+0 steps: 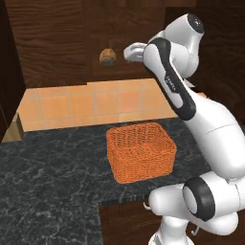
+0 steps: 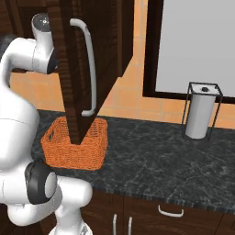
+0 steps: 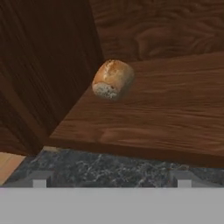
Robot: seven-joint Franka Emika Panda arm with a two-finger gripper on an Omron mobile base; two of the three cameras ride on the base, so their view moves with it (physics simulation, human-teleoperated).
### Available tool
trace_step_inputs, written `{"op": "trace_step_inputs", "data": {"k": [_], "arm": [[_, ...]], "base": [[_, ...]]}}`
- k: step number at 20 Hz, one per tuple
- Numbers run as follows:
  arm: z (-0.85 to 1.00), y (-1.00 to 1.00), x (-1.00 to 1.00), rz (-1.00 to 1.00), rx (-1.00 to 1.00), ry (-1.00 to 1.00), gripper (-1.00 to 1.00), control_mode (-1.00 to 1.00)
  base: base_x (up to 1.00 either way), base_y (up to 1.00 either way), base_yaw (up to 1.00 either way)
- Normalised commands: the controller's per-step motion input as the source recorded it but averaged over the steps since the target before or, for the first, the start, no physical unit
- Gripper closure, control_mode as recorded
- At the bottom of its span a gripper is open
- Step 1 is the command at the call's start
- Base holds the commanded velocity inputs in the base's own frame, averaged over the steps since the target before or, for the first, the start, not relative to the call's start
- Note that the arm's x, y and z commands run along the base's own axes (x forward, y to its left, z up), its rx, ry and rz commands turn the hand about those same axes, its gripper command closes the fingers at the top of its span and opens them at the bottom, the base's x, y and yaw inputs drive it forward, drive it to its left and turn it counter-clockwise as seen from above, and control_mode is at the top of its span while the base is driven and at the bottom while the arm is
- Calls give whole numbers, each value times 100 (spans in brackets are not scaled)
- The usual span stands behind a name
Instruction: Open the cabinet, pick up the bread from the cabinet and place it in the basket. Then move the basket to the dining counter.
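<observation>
A: How is the arm posed?
B: Raised and bent, its forearm reaching level into the cabinet (image 2: pixel 105 41), whose door stands swung out.
A: And the gripper (image 1: pixel 130 52)?
B: Spread wide, grasping nothing, just beside the bread (image 1: pixel 107 57), apart from it.
A: Where's the bread?
B: On the wooden shelf (image 3: pixel 175 113), near the inner corner. The basket (image 1: pixel 140 151) sits below on the black countertop (image 1: pixel 48 177).

The bread (image 3: pixel 112 79) lies on the cabinet (image 3: pixel 175 109) shelf, near its left inner wall — above and behind the surface (image 1: pixel 52 167). The basket (image 1: pixel 140 151) stands on that surface below the shelf. The cabinet door (image 2: pixel 73 69) hangs open over the basket — a paper-towel holder (image 2: pixel 201 111) stands well to the right.
</observation>
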Motion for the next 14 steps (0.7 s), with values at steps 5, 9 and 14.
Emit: {"op": "trace_step_inputs", "data": {"k": [5,9,14], "arm": [[2,38,73,0,-1,0,-100,-100],[1,14,70,0,0,0,-100,-100],[0,19,54,1,0,0,-100,-100]], "base": [[0,0,0],[0,0,0],[0,0,0]]}}
